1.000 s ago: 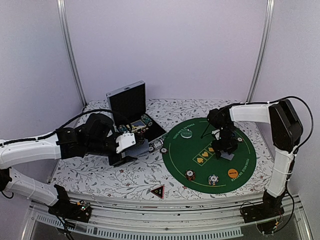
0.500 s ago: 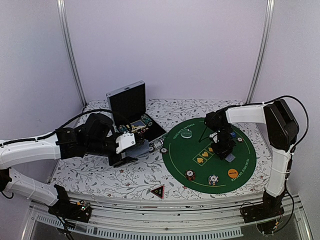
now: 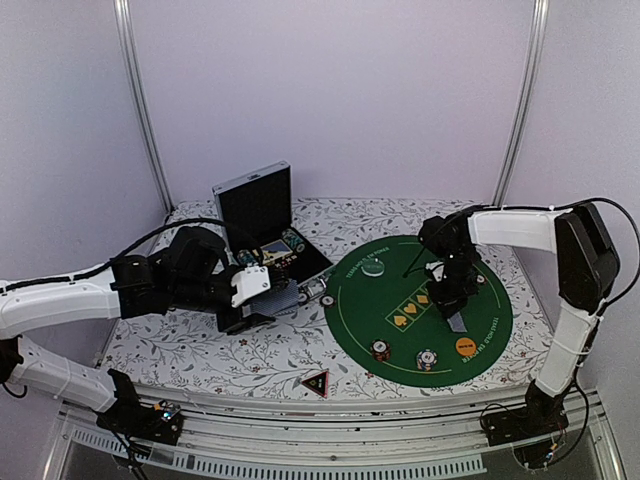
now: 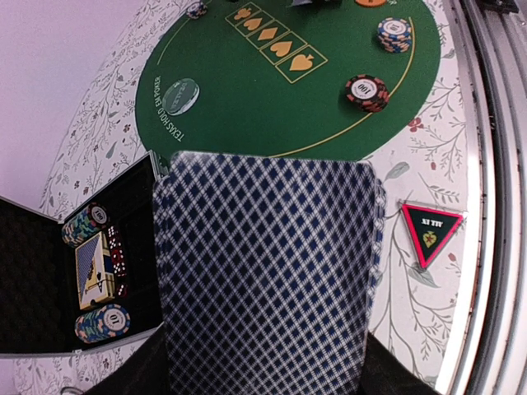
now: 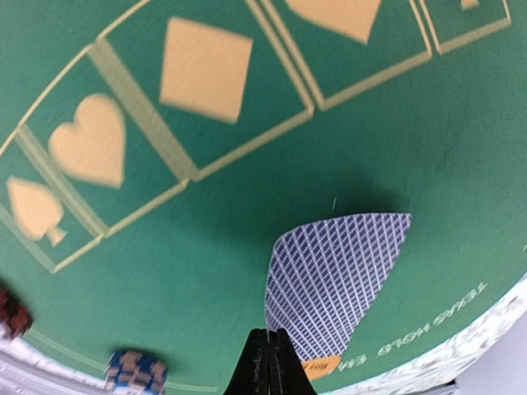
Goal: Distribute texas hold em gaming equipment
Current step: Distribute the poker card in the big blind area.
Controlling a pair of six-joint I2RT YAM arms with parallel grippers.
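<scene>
My left gripper is shut on a deck of blue-checked playing cards, held over the floral table left of the round green mat. Only its dark fingers show beside the deck. My right gripper is shut on the edge of a single card, which hangs tilted over the mat's right side. Two striped chip stacks and an orange disc lie near the mat's front edge. A pale disc lies at its back left. The black red-edged triangle lies in front of the mat.
An open black case stands at the back left, with chips and a card pack in its tray. The table's front rail runs just below the triangle. Five gold suit boxes mark the mat's centre.
My right gripper has shut on the single card and shifted slightly over the mat's right side. The left arm and the deck have stayed still.
</scene>
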